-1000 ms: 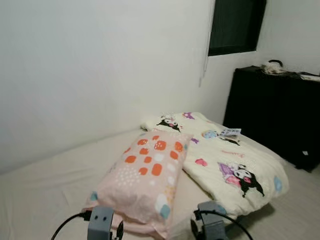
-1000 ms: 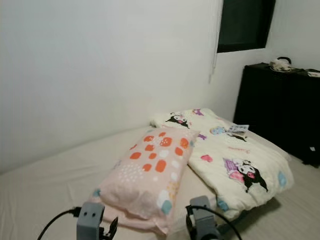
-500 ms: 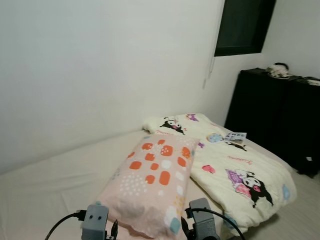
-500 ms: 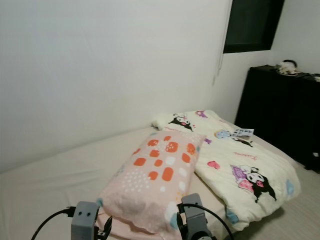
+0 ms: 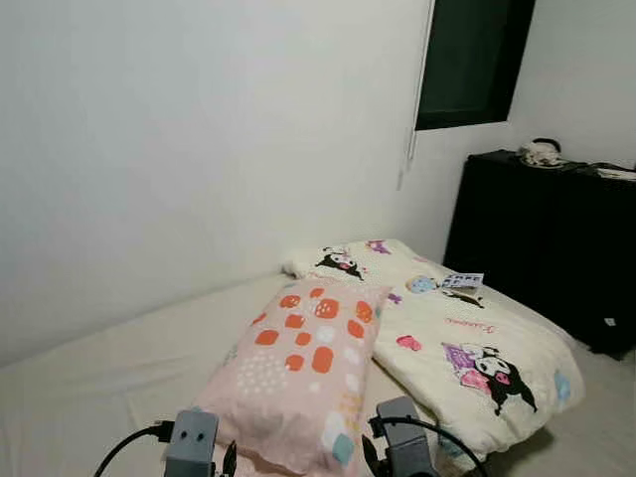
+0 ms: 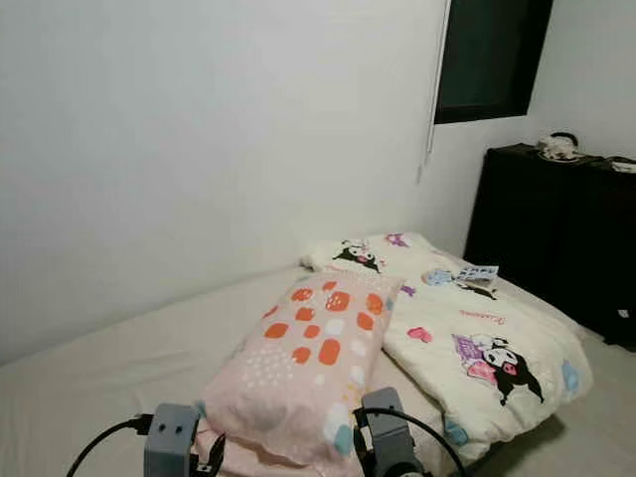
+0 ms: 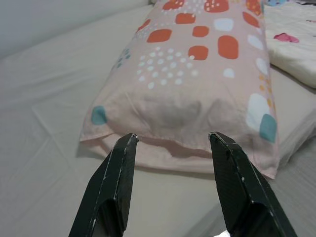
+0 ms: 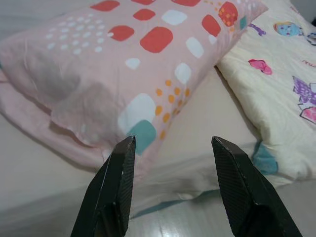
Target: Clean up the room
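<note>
Left eye view: facing a low cream-sheeted mattress (image 5: 109, 368) lying along a bare white wall (image 5: 199, 139). Resting lengthwise on it, a plump pink pillow with orange, white and teal blotches (image 5: 298, 373), near end pointing at the robot. Lying just beside, toward the right, a folded cream quilt printed with black cartoon figures (image 5: 467, 343), a small printed paper (image 5: 460, 280) sitting on top. Standing farther right, a black cabinet (image 5: 542, 234) under a dark window (image 5: 472, 60). Poking up at the bottom edge, both grey wrists, flanking the pillow's near end, probably lining up for a two-handed lift.

Right eye view: same layout, pillow (image 6: 308, 368) overlapping the quilt's (image 6: 487, 348) edge.

Left wrist view: hovering just short of the pillow's (image 7: 197, 74) near hem, left gripper (image 7: 173, 143) with black fingers (image 7: 116, 182) spread wide, gripping nothing. Aiming at the flat seam flap, likely the easiest bit of cloth to pinch.

Right wrist view: pointing at the pillow's (image 8: 143, 59) teal-patched corner, right gripper (image 8: 173, 145) likewise gaping apart and empty, fingers (image 8: 232, 182) above the mattress edge, quilt (image 8: 276, 89) lying beyond.

Judging overall: tidying the bed, pillow not yet grasped; closing in on both corners seeming the next need.
</note>
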Controlling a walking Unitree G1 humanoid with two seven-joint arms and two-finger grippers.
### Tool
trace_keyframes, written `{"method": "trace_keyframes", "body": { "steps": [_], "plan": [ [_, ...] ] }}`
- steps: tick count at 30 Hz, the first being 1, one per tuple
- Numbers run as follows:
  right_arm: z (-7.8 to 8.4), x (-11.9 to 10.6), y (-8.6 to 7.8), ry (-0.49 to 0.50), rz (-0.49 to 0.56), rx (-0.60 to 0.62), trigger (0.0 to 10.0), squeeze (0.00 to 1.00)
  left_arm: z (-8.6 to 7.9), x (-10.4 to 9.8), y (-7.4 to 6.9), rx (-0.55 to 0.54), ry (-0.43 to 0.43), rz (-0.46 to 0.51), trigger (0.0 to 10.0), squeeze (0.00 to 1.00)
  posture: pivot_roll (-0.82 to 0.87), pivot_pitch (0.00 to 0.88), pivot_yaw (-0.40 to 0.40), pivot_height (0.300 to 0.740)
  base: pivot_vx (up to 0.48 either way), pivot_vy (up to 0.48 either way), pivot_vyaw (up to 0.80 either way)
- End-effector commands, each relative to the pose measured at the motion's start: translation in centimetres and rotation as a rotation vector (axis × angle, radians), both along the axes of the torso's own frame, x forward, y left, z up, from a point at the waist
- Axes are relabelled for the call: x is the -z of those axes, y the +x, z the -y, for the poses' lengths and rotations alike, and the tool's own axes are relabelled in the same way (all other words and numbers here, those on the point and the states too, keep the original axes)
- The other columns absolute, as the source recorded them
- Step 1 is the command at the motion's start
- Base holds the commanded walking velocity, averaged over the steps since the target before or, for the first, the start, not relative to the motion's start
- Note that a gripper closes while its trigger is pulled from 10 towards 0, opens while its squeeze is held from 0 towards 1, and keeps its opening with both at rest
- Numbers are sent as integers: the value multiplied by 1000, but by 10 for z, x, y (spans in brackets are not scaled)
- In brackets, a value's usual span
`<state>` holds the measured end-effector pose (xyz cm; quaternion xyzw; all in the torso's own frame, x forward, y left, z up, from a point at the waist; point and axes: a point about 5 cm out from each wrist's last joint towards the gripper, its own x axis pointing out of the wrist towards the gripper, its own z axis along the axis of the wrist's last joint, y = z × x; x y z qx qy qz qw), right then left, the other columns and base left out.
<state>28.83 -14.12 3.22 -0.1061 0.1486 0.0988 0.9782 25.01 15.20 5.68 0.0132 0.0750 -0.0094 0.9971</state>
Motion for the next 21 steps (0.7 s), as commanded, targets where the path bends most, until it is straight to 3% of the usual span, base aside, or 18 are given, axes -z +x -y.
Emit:
{"method": "trace_keyframes", "body": {
  "steps": [1,21],
  "plan": [
    [-3,3,-2,-8,-16,-20,10000,0,-2,4,-2,-8,16,-12,10000,0,-45,24,-29,740,0,0,0],
    [-4,0,-2,-20,2,-28,10000,0,-5,2,-1,-40,-5,0,10000,0,-47,37,-28,740,0,0,800]
  ]
}}
